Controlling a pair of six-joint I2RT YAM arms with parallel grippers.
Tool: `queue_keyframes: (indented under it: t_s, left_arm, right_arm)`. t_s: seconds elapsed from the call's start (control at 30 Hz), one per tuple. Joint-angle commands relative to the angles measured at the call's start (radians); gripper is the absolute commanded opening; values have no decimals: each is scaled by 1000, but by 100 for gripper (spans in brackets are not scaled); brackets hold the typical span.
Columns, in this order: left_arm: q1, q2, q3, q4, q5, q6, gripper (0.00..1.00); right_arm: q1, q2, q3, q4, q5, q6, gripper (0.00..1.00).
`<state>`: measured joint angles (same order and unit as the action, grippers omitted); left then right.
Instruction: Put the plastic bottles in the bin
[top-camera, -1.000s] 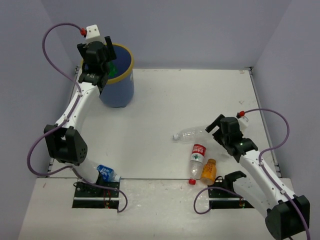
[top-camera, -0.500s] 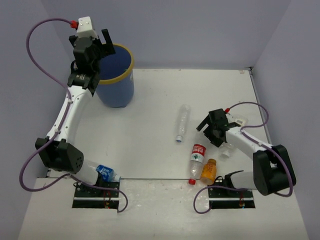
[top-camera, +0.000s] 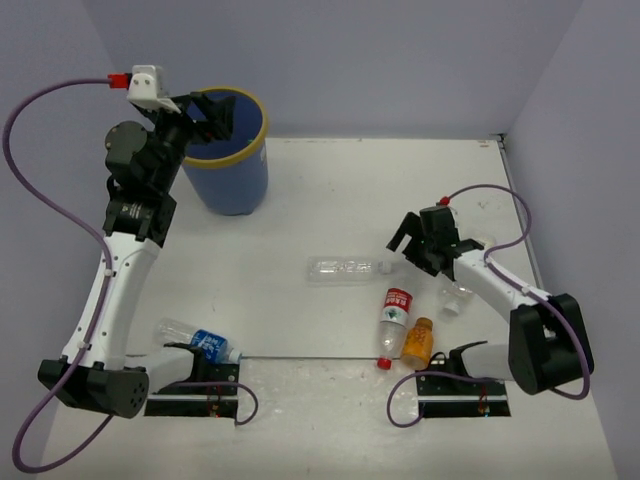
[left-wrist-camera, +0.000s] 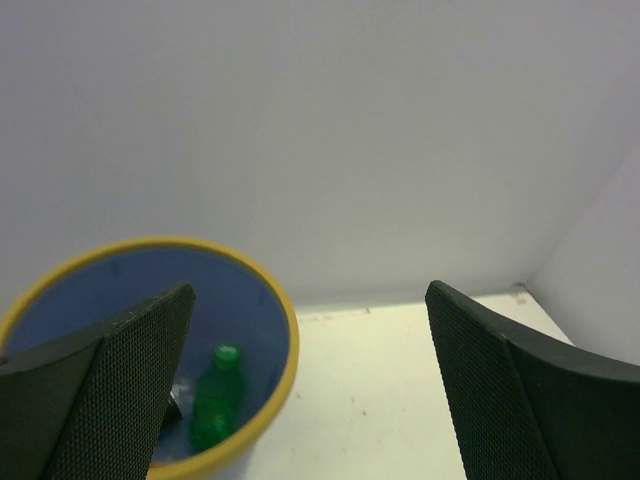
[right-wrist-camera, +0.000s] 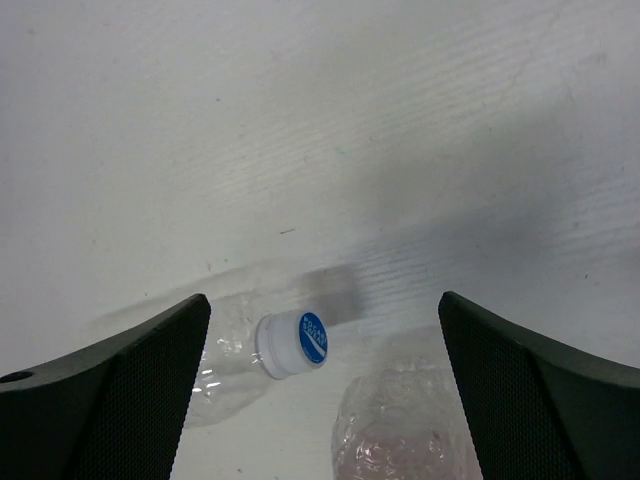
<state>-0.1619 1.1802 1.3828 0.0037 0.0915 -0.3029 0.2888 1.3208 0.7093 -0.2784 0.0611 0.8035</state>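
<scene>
left pincer (left-wrist-camera: 310, 292) wide, empty, above bin (left-wrist-camera: 240, 300) | wrist view alone shows green bottle (left-wrist-camera: 215, 400) inside | right pincer (right-wrist-camera: 325, 300) wide, well apart from bin, facing clear bottle (right-wrist-camera: 225, 370) | blue cap (right-wrist-camera: 292, 345) print unreadable, perhaps a logo

Left gripper (left-wrist-camera: 308, 292): jaws spread wide, gap between the fingers free. Below and ahead, the mouth of the bin (left-wrist-camera: 288, 345) is unobstructed; a green bottle (left-wrist-camera: 215, 408) lies on its floor.

Right gripper (right-wrist-camera: 325, 298): bare table (right-wrist-camera: 300, 120) ahead. Under the finger gap sit the capped end of a clear bottle (right-wrist-camera: 285, 345) and a second clear bottle (right-wrist-camera: 400, 430) just beside it.
</scene>
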Motion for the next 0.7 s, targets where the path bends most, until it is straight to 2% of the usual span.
queue_keyframes:
  t_s: [0.0, 0.1, 0.2, 0.27, 0.4, 0.5, 0.67]
  left_arm:
    - [4, -48, -149, 52, 125, -90, 100]
    - [4, -87, -216, 53, 101, -103, 100]
    - [4, -122, -283, 38, 80, -107, 100]
    - [4, -163, -335, 36, 69, -121, 100]
    - [4, -246, -421, 27, 56, -135, 100]
    - [4, -305, -497, 11, 31, -144, 100]
    - [4, -410, -594, 1, -25, -163, 100]
  right_arm:
    - [21, -90, 56, 87, 8, -277, 99]
    - [22, -109, 81, 56, 0, -288, 99]
    - [46, -123, 128, -55, -48, -201, 99]
    - [114, -131, 138, -98, -51, -141, 99]
    - [227, -164, 140, -212, 82, -30, 99]
    - [249, -189, 100, -238, 57, 51, 99]
    - [328, -183, 77, -283, 74, 72, 99]
